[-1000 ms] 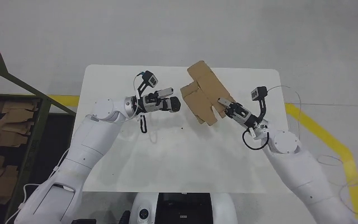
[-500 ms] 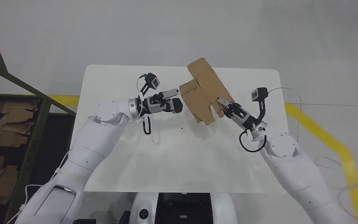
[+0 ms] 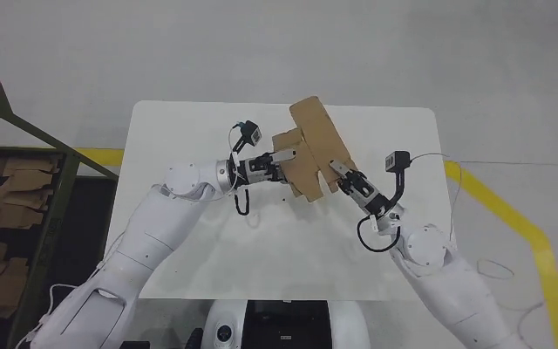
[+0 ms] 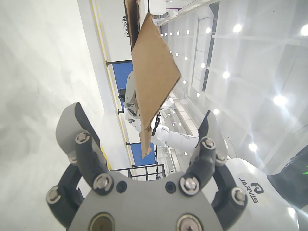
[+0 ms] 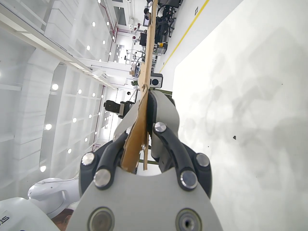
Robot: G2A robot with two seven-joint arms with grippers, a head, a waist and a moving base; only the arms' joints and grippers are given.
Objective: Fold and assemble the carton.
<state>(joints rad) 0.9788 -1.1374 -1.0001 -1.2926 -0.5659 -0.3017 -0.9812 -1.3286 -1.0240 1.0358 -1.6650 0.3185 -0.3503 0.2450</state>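
Note:
A flat brown carton point(image 3: 311, 147) is held up off the white table point(image 3: 174, 227), near its middle. My right gripper point(image 3: 338, 174) is shut on the carton's near right edge; in the right wrist view the cardboard point(image 5: 146, 78) runs edge-on between its fingers point(image 5: 163, 111). My left gripper point(image 3: 286, 164) is open at the carton's left side. In the left wrist view a carton flap point(image 4: 151, 78) reaches down into the gap of my left gripper point(image 4: 142, 126), with its fingers point(image 4: 79, 121) apart on either side and not touching it.
A dark rack with more flat cardboard pieces point(image 3: 26, 188) stands off the table's left side. A yellow floor line point(image 3: 488, 196) runs past the right edge. A small dark speck point(image 3: 283, 200) lies on the table near the middle.
My left gripper has moved right up to the carton's left flap. My right gripper has shifted left and the carton went with it, turning slightly.

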